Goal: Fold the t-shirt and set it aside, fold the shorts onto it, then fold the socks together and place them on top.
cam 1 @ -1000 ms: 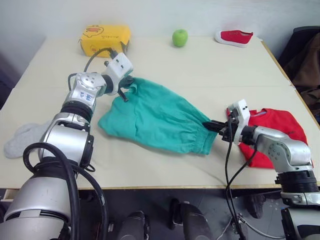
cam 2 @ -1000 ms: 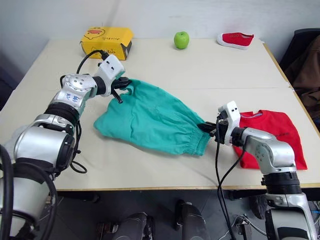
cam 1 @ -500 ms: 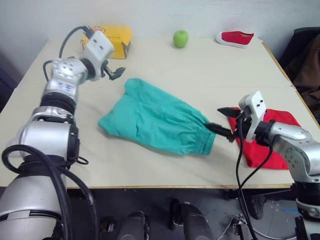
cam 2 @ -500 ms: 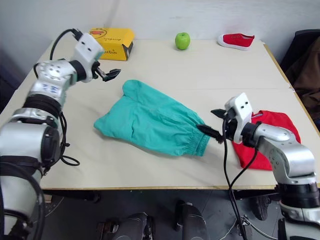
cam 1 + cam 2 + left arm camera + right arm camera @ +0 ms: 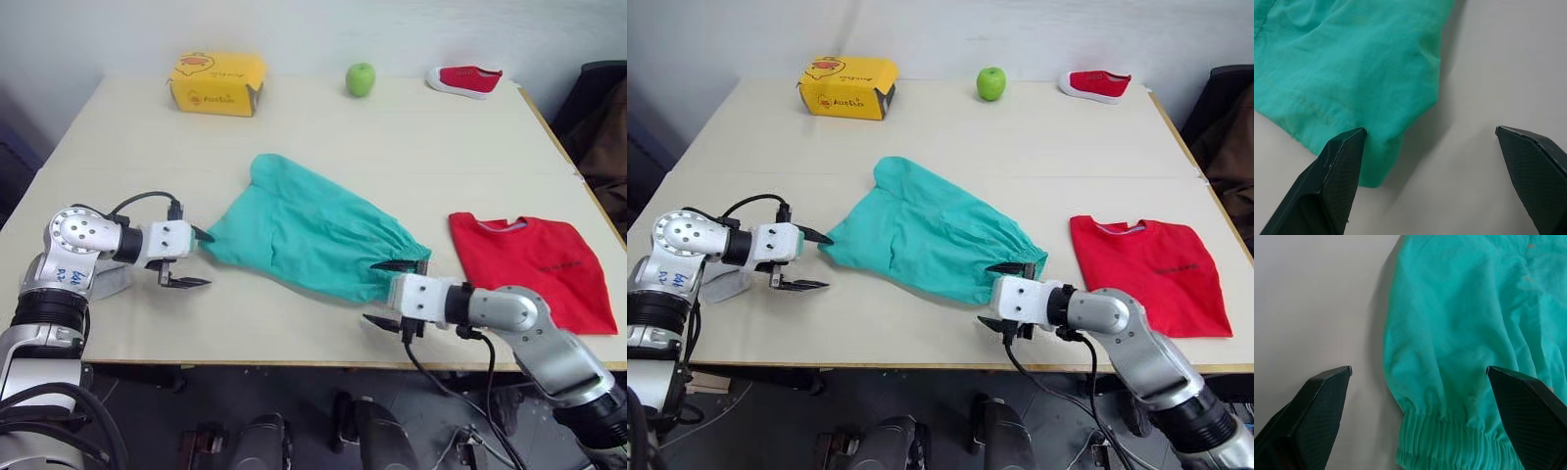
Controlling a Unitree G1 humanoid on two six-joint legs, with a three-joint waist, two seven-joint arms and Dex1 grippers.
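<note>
Across the middle of the frame the shorts (image 5: 312, 238) lie spread flat on the tabletop (image 5: 411, 137), running from upper left to lower right; the t-shirt (image 5: 529, 266) sits folded at the right, just apart from them; a grey sock (image 5: 722, 284) peeks out at the left edge beneath the left arm. A second ago both pincers gripped opposite ends of the shorts; since then they let go, lifted off, and have dropped low toward the near edge. Now the left pincer (image 5: 186, 259) gapes wide and empty just beside the shorts' left corner; the right pincer (image 5: 390, 293) gapes wide and empty at the elastic waistband; neither has hold of cloth. By my judgement the spreading is done and a fresh grasp for the fold itself is being lined up; yellow box (image 5: 217, 82), apple (image 5: 361, 78) and red shoe (image 5: 463, 76) stand along the top.
</note>
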